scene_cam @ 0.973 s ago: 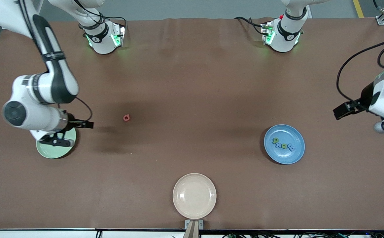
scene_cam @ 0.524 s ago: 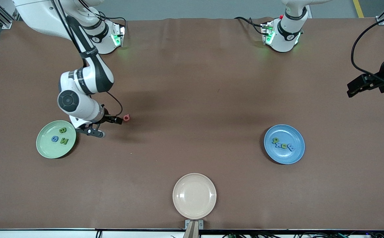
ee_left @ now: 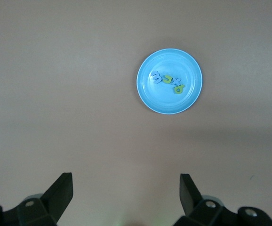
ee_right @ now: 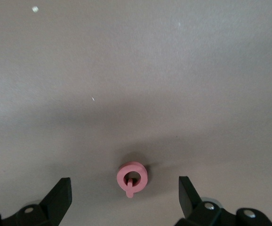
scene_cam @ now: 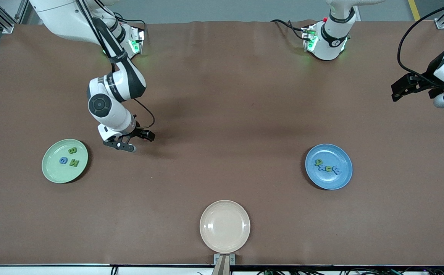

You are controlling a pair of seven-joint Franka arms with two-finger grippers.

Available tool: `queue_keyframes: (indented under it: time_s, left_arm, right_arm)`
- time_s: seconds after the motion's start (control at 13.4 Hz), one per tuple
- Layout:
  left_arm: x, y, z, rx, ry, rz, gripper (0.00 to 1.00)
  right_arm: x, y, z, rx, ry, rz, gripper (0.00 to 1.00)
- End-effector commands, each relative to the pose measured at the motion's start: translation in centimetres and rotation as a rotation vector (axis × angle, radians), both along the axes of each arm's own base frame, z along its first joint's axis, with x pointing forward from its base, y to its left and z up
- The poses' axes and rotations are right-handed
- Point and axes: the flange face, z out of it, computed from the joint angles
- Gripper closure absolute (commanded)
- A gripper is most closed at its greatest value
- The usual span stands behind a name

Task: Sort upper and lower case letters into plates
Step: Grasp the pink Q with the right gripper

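Where the front view looks down, we note the right gripper (scene_cam: 134, 142) over bare counter (scene_cam: 222, 114), beside the green plate (scene_cam: 65, 160) with three letters (scene_cam: 69, 157); the blue plate (scene_cam: 328, 166) holds four. Left wrist: left gripper (ee_left: 126, 193) fingers apart. Right wrist: fingers apart around the pink letter (ee_right: 132, 177), not touching.

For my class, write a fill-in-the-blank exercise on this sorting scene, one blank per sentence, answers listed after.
1. The mint green plate holds ____ letters.
2. The only letter on the bare table is the ____ one.
3. That letter lies between the open fingers of the ____ tool.
4. The cream plate holds ____ letters.

Missing words: three; pink; right; no
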Motion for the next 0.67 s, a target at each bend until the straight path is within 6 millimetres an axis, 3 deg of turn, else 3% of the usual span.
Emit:
queue_keyframes:
  time_s: [0.0,0.15,0.45,0.6]
  left_arm:
    - [-0.9,0.1,0.2,-0.015,-0.017,-0.011,0.0]
    - [-0.8,0.0,0.5,-0.015,-0.031,-0.015,0.0]
    - [-0.6,-0.2,0.5,-0.017,-0.04,-0.019,0.0]
    - [-0.5,-0.2,0.5,-0.018,-0.048,-0.018,0.0]
  right_arm:
    - [-1.2,-0.2,-0.8,0.001,0.002,-0.017,0.0]
    - [-1.3,-0.2,-1.4,-0.001,0.009,-0.015,0.0]
    - [-1.3,-0.3,-2.3,-0.002,0.014,-0.019,0.1]
    - [-1.5,-0.3,-4.1,0.001,0.011,-0.019,0.1]
